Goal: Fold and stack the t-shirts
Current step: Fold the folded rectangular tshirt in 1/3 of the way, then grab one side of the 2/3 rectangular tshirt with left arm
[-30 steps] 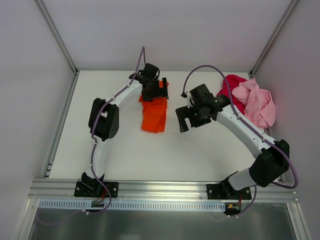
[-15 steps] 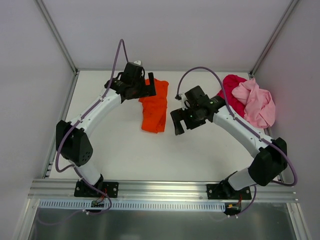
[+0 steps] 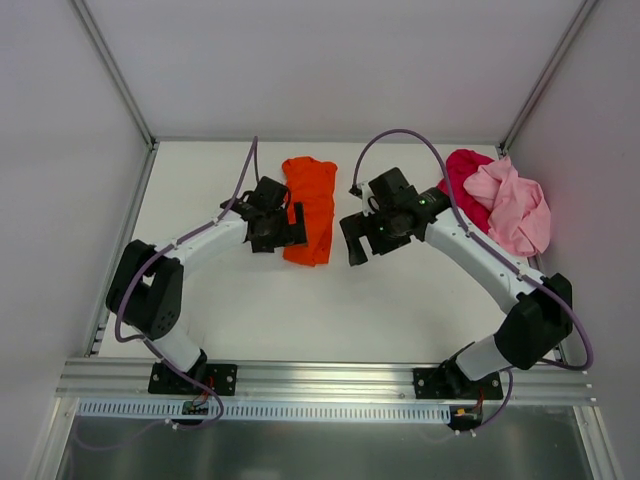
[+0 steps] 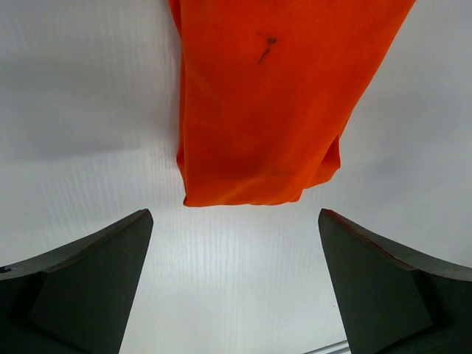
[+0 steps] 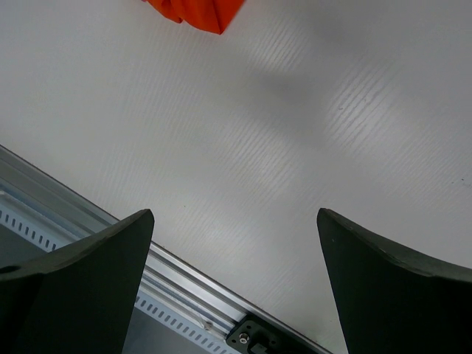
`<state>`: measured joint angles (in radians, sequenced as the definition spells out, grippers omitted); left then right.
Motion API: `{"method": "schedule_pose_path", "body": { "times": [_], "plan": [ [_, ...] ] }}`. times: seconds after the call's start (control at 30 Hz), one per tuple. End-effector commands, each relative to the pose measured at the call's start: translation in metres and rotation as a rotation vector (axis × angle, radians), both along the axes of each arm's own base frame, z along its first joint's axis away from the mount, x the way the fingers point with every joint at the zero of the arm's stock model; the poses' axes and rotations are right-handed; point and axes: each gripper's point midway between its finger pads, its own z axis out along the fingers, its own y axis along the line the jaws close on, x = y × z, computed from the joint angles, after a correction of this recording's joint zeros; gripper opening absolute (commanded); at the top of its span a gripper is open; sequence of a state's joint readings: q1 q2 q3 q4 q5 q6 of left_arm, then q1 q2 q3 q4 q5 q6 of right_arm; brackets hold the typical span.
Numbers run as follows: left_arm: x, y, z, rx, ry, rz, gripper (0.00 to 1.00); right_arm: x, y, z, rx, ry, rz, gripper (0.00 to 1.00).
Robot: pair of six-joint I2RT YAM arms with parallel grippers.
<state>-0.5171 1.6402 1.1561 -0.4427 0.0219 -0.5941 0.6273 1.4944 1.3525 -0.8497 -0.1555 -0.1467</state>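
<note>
The orange t-shirt (image 3: 310,208) lies folded into a long narrow strip on the white table, mid-back. Its near end shows in the left wrist view (image 4: 258,103), just ahead of the fingers. My left gripper (image 3: 290,232) hangs at the strip's left side, open and empty (image 4: 234,287). My right gripper (image 3: 357,240) hovers right of the strip, open and empty (image 5: 234,287); a corner of the orange shirt (image 5: 195,13) shows at the top of its view. The pink t-shirt (image 3: 515,208) lies crumpled on the crimson-red t-shirt (image 3: 462,178) at the back right.
White walls with metal corner posts (image 3: 112,72) close in the table on three sides. An aluminium rail (image 3: 320,378) runs along the near edge and shows in the right wrist view (image 5: 110,236). Bare tabletop (image 3: 330,310) lies between the shirts and the rail.
My left gripper has left the far end of the orange shirt and swung back to its left side. The shirt still lies stretched out. My right gripper has shifted slightly left.
</note>
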Motion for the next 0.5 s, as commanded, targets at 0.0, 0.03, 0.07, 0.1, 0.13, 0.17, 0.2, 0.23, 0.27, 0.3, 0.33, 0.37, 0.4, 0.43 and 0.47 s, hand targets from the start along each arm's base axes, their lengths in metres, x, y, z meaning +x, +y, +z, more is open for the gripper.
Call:
{"method": "schedule_pose_path", "body": {
  "times": [0.0, 0.03, 0.07, 0.1, 0.13, 0.17, 0.2, 0.23, 0.27, 0.3, 0.33, 0.37, 0.4, 0.43, 0.47],
  "plan": [
    [0.002, -0.021, 0.010, -0.093, -0.045, -0.006, 0.98, 0.010, 0.003, 0.016, 0.002, -0.055, 0.016, 1.00],
    [0.000, -0.021, 0.007, -0.092, -0.042, -0.009, 0.98, 0.010, 0.003, 0.016, -0.001, -0.057, 0.016, 1.00],
    [-0.002, -0.023, 0.002, -0.089, -0.031, -0.014, 0.98, 0.010, 0.002, 0.015, -0.006, -0.054, 0.017, 1.00],
    [-0.005, -0.023, -0.001, -0.089, -0.022, -0.016, 0.97, 0.011, 0.002, 0.016, -0.006, -0.058, 0.017, 1.00],
    [-0.007, -0.022, -0.006, -0.087, -0.009, -0.017, 0.97, 0.011, 0.001, 0.017, -0.009, -0.062, 0.018, 1.00],
    [-0.009, -0.025, -0.011, -0.092, 0.002, -0.022, 0.97, 0.011, 0.001, 0.017, -0.012, -0.063, 0.019, 1.00],
    [-0.012, -0.025, -0.014, -0.087, 0.010, -0.026, 0.97, 0.012, 0.001, 0.017, -0.015, -0.063, 0.017, 1.00],
    [-0.015, -0.024, -0.020, -0.079, 0.023, -0.025, 0.97, 0.012, 0.001, 0.018, -0.015, -0.066, 0.018, 1.00],
    [-0.017, -0.026, -0.024, -0.079, 0.031, -0.027, 0.97, 0.013, 0.001, 0.019, -0.015, -0.071, 0.016, 1.00],
    [-0.019, -0.026, -0.026, -0.080, 0.036, -0.026, 0.96, 0.013, 0.000, 0.019, -0.017, -0.071, 0.017, 1.00],
    [-0.022, -0.025, -0.030, -0.076, 0.045, -0.025, 0.96, 0.013, 0.000, 0.021, -0.017, -0.073, 0.017, 1.00],
    [-0.022, -0.025, -0.032, -0.076, 0.045, -0.025, 0.96, 0.013, 0.000, 0.021, -0.016, -0.073, 0.017, 1.00],
    [-0.024, -0.026, -0.035, -0.071, 0.049, -0.029, 0.96, 0.014, 0.000, 0.022, -0.016, -0.076, 0.017, 1.00],
    [-0.025, -0.025, -0.039, -0.064, 0.059, -0.028, 0.96, 0.014, 0.000, 0.023, -0.015, -0.077, 0.019, 1.00],
    [-0.025, -0.025, -0.041, -0.061, 0.060, -0.029, 0.96, 0.014, 0.000, 0.025, -0.014, -0.081, 0.020, 1.00]
  ]
}}
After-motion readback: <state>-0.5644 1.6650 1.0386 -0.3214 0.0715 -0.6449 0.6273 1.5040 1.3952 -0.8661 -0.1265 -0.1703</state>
